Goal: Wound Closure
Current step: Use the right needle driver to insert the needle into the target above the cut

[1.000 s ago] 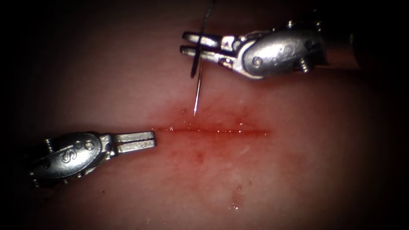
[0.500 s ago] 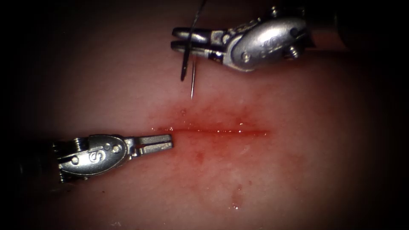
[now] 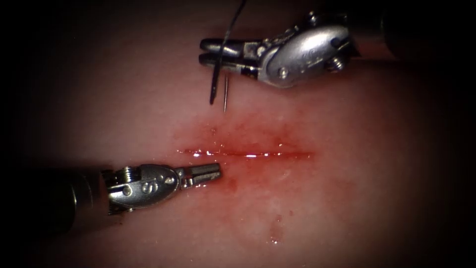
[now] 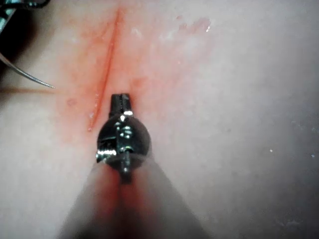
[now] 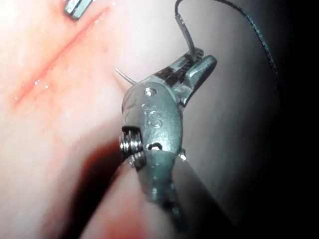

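Observation:
The tissue (image 3: pixel 347 198) carries a thin red cut (image 3: pixel 248 153) running sideways. My right tool (image 3: pixel 203 52) hovers beyond the cut's left half, jaws shut on the curved needle (image 3: pixel 225 94) about mid-curve. The needle's tip points down at the tissue, held above it and not in it. Dark thread (image 3: pixel 237 17) trails up from the needle's tail. The right wrist view shows the same grip (image 5: pixel 205 57), with thread (image 5: pixel 259 35) arcing away. My left tool (image 3: pixel 217 171) lies just on the near side of the cut's left part, jaws shut on nothing, also seen from behind (image 4: pixel 120 97).
Red fluid (image 3: pixel 238 134) stains the tissue around the cut, and a few wet spots (image 3: pixel 273 239) glisten nearer the front. The needle's tip (image 4: pixel 30 77) and the cut (image 4: pixel 107 64) show in the left wrist view. The left tool's tip (image 5: pixel 75 7) shows in the right wrist view.
My left tool has slid right and nearer, along the cut's near side. My right tool has lowered the needle toward the tissue and shifted slightly left.

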Tool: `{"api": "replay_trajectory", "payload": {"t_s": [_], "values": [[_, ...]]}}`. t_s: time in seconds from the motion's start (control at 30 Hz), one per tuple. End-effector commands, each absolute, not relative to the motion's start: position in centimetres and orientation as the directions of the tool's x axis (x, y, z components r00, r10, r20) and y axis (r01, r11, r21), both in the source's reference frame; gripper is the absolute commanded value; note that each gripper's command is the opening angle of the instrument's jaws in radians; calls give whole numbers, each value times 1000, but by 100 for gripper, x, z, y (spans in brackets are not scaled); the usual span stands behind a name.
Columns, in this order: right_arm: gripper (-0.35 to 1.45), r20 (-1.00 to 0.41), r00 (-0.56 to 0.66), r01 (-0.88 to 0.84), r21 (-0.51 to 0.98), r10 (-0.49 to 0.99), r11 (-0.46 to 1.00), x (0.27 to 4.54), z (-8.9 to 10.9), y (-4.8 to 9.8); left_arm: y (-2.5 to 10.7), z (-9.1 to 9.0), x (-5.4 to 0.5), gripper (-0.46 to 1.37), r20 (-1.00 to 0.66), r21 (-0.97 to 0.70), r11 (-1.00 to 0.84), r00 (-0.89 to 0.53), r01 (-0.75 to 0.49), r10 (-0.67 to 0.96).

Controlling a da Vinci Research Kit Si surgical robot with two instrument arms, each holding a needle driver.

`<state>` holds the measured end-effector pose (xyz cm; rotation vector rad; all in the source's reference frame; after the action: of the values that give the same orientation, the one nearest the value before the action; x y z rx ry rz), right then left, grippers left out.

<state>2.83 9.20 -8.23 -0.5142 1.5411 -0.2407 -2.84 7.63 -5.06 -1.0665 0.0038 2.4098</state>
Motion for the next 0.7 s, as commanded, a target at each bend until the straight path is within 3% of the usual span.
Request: {"api": "replay_trajectory", "payload": {"t_s": [0.03, 0.7], "values": [[-35, -886, 32, -175, -461, -463, 870, 285, -824, 919, 762, -504, -284, -33, -684, -203, -877, -578, -436, 445], [-35, -812, 35, -157, -581, -583, 799, 293, -810, 895, 740, -482, -276, -21, -608, -325, -862, -613, -388, 505]]}}
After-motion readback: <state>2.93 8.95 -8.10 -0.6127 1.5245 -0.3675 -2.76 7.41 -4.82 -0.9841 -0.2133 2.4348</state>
